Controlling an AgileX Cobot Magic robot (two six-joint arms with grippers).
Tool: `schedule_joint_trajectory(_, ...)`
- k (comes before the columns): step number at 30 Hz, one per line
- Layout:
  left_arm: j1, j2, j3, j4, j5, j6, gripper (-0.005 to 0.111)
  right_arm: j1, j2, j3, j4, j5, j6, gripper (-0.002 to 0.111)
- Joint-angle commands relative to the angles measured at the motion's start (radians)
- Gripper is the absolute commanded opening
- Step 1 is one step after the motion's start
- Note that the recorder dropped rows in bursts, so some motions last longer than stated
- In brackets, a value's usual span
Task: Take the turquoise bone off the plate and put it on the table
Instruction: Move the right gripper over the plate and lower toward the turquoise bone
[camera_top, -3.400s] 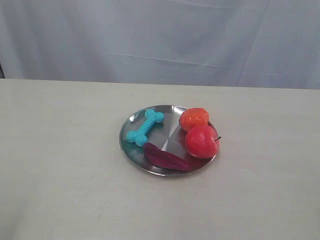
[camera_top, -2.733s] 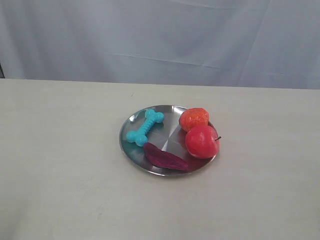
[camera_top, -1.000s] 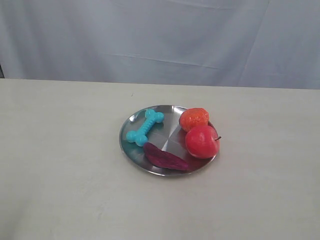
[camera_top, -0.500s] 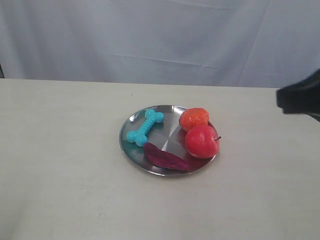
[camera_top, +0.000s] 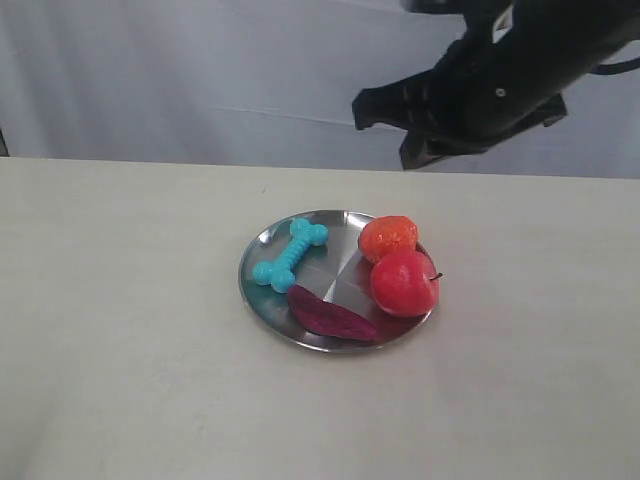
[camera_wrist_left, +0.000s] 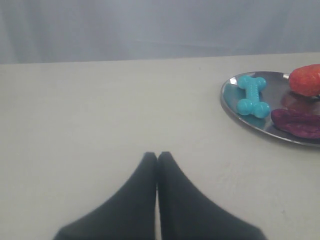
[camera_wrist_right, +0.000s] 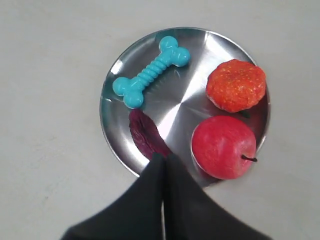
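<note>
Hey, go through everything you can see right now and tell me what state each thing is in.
turquoise bone: lying flat on the plate, ungrasped.
plate: resting on the table, holding four items.
red apple: on the plate, stem pointing sideways.
orange fruit: on the plate beside the apple.
purple piece: lying near the plate's edge.
left gripper: shut, empty, away from the plate.
right gripper: shut, empty, above the plate.

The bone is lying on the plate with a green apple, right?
Not quite. The bone is lying on the plate, but the apple is red, not green. The right wrist view shows it best.
</note>
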Motion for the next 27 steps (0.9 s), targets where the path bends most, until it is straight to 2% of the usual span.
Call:
schedule_joint_trajectory(1,-0.003,-0.001,0.003,0.0,-0.001,-0.001,0.0,0.016,0.122,-0.115,0.028,0.025,0.045,-0.001)
schedule_joint_trajectory(11,-0.003,-0.001,0.003,0.0,-0.001,-0.001,0.0,0.109,0.343,-0.303,0.023,0.028,0.164,-0.001)
schedule_joint_trajectory(20,-0.003,-0.001,0.003,0.0,-0.001,-0.001,0.0,0.111,0.531,-0.451,-0.02,0.028,0.29,-0.001)
schedule_joint_trajectory(27,-0.003,-0.001,0.003,0.0,-0.001,-0.001,0.0,0.111,0.65,-0.475,-0.036,-0.062,0.327,-0.001)
